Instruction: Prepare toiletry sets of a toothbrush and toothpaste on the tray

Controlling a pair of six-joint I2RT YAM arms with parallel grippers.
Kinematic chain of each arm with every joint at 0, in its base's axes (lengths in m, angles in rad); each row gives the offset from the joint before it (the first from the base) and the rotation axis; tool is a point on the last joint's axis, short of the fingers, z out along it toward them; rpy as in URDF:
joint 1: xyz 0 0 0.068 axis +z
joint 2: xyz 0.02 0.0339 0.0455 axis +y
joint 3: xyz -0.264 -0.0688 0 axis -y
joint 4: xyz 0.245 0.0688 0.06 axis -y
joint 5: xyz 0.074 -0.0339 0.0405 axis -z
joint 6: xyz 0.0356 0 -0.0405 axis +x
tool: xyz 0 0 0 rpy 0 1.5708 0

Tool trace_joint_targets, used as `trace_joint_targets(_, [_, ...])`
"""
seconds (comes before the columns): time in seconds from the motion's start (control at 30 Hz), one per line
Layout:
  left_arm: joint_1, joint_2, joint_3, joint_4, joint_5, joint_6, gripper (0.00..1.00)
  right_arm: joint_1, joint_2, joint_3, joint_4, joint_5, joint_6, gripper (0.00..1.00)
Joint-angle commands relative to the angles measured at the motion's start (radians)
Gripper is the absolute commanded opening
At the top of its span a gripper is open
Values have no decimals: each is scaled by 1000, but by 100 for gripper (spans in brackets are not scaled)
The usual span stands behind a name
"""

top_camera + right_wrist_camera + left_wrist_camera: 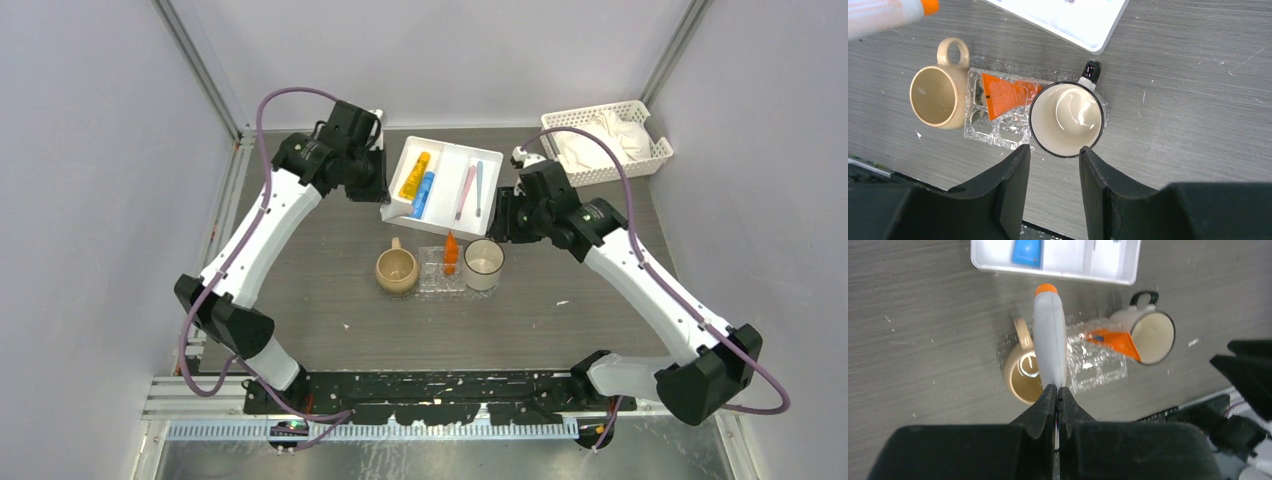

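Tray and non-task items on the table (330,300):
- white compartmented tray (446,172), far-middle, sitting skewed to the table edges
- white slotted basket (661,150) in the far-right corner, crumpled white cloth (600,140) inside
- beige mug (396,271) mid-table, upright, handle toward the far edge
- white mug (484,264) with dark rim to its right, upright, dark handle toward the far edge; the mugs stand apart, not touching
- small white speck (563,303) on the wood-grain top, nearer the right edge
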Motion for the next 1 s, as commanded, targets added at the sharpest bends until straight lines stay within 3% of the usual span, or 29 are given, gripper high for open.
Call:
trace_joint_targets(0.0, [-51, -55, 151, -226, 41, 35, 3, -4, -80, 14, -42, 19, 24, 47])
trace_joint_targets(0.4, [-191, 160, 506, -547, -64, 46, 2, -5, -145, -49, -52, -9, 9, 48])
trace_joint_targets(0.97, [-268, 338, 603, -613, -101, 23, 2, -5, -150, -100, -17, -68, 10, 48])
